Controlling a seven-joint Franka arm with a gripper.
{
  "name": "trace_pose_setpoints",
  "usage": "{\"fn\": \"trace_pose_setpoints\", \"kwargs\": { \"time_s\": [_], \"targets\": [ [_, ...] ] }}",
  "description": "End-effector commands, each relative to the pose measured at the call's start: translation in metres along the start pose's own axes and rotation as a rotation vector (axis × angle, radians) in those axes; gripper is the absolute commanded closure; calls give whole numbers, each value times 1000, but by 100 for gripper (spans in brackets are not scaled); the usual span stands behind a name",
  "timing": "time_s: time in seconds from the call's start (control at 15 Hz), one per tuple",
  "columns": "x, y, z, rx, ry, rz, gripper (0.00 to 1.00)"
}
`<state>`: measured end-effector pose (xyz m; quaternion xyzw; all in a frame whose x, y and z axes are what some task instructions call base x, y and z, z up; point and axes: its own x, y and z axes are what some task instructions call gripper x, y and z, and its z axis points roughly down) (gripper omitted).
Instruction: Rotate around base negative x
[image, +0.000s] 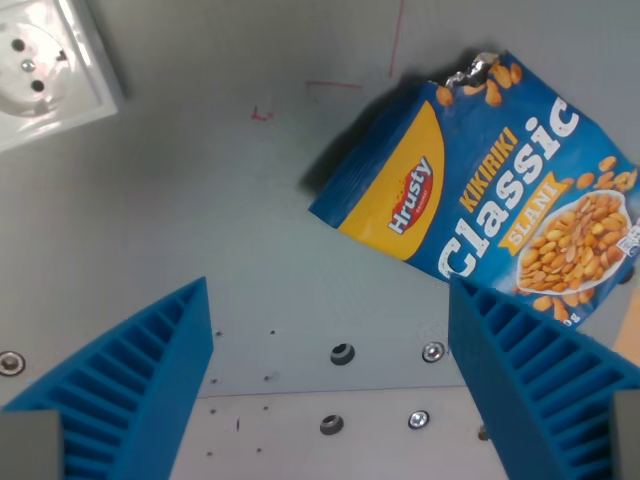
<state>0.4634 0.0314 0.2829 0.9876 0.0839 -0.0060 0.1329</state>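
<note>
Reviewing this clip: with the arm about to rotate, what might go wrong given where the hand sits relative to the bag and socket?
1. The open blue ribbed hand holds nothing; its finger on the wrist view's right overlaps the edge of the blue Hrusty Classic peanut bag, so a tilt could nudge or snag it.
2. The bag's torn foil corner looks open; a knock may spill peanuts.
3. The white wall socket lies near the frame's edge; the swing's clearance is unclear.

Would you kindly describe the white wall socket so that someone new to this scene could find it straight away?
Start from the grey table surface and look to the top corner on the wrist view's left. There lies the white socket, a square plate with a round recess and dark pin holes. It is the only white item; the blue peanut bag lies opposite, and the open gripper holds nothing.
</note>
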Motion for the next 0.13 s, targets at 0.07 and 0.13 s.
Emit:
{"fn": "trace_pose_setpoints", "kwargs": {
  "time_s": [0.07,0.13],
  "targets": [
    [3,-2,-4,-242,-61,21,0],
    [3,-2,-4,-255,-64,21,0]
  ]
}}
